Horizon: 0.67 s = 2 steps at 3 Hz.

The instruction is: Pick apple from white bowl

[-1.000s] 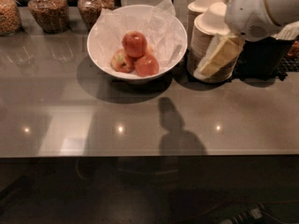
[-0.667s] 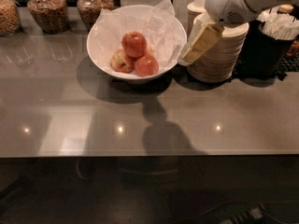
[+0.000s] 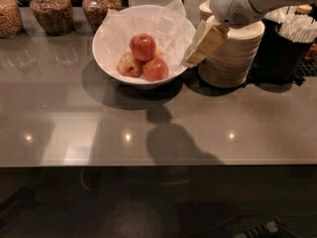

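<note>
Your gripper [image 3: 196, 55] hangs at the upper right, tan and angled down to the left, its tip just off the right rim of the white bowl [image 3: 105, 58]. Whether it is spread or closed, you cannot tell from this angle. Nothing shows in its grasp. The white arm housing [image 3: 237, 4] sits above it, crossing in front of the stack of cream bowls [image 3: 230, 63].

The gripper's tip overlaps the crumpled white paper [image 3: 171, 26] that lines the bowl and sticks up past its edge. Your target, the apple [image 3: 142, 46], deep red, rides on top of the pile near the middle of the bowl, well left of the gripper and apart from it. Below it sit a paler yellow-pink apple [image 3: 129, 64] on the left and an orange-red apple [image 3: 156, 69] on the right, both touching it.

Further out, a black holder [image 3: 282, 58] stands right of the stack. Three glass jars [image 3: 52, 11] line the back left. The grey counter [image 3: 173, 128] carries the arm's shadow in front of the bowl.
</note>
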### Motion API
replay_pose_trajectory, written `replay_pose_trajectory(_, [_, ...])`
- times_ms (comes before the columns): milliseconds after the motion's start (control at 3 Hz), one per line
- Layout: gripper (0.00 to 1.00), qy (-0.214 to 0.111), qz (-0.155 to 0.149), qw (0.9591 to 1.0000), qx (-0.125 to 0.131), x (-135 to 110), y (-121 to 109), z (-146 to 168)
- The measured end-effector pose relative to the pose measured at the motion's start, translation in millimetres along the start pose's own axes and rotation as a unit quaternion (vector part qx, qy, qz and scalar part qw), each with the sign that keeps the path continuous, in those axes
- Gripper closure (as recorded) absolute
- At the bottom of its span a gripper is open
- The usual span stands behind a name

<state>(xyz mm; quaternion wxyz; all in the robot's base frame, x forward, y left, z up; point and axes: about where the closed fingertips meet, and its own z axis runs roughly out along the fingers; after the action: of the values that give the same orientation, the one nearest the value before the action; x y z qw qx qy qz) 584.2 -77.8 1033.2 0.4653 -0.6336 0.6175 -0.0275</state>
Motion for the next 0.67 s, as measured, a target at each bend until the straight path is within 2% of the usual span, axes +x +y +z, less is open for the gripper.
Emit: replay_pose_trajectory(667, [0.0,-0.042,0.005,0.9991,-0.007,-12,0,48])
